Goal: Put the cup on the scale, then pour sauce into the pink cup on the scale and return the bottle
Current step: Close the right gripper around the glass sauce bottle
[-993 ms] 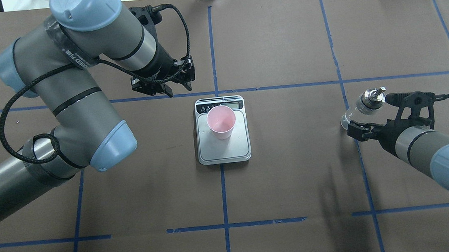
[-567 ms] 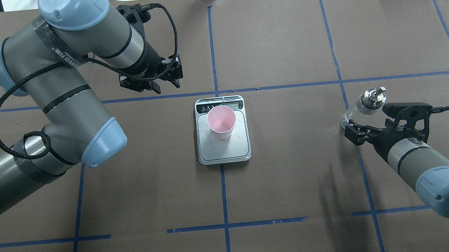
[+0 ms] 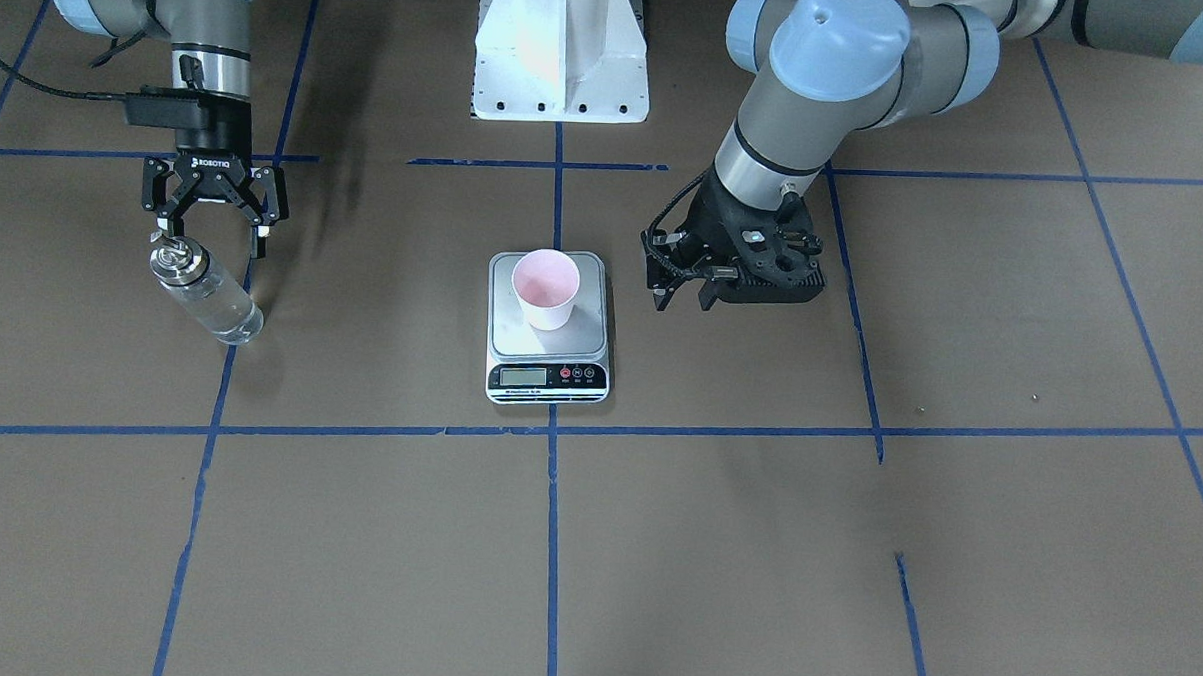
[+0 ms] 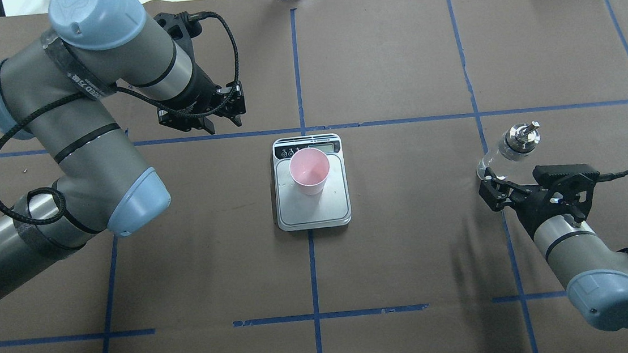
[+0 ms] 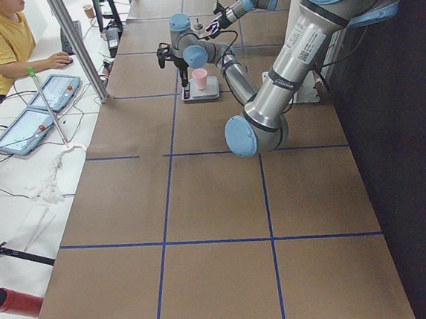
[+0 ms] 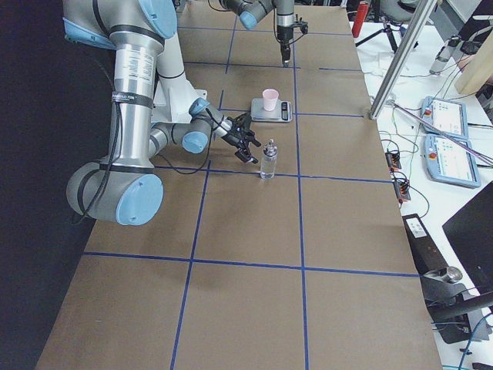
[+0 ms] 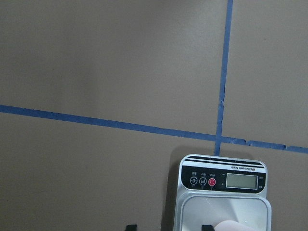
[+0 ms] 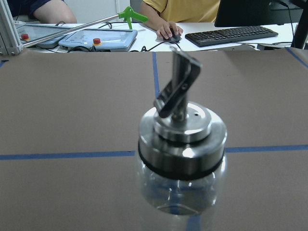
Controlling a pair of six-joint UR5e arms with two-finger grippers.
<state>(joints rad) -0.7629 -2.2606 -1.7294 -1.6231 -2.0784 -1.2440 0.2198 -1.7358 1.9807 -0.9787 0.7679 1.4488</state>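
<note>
The right claw (image 3: 210,239) hangs released, jaws spread wide. The bottle (image 3: 208,296) stands upright on the worktop (image 3: 754,543) just in front of it, not yet between the fingers. The claw's wrist view shows the silver cap and spout (image 8: 179,82) dead ahead and close.

The likeliest fault, I judge, sits right here. The bottle is small, smooth glass, and one finger looks nearer the cap than the other, so an off-centre advance could nudge and topple it before the jaws close. Closing on the cap rather than the glass body might let it swivel once tilted. The spout leans to one side, and if its heading is ignored the clear sauce (image 3: 230,320) could run past the target.

Farther off, well apart from this claw, the cup (image 4: 309,171) stands upright on the scale (image 4: 317,213), toward the display end. It is light, narrow paper, so a touch from the spout could tip or slide it.

Farthest, beyond the scale, the left claw (image 4: 224,126) hovers released and empty. It is near enough to the scale that the two arms could crowd each other during the pour.
</note>
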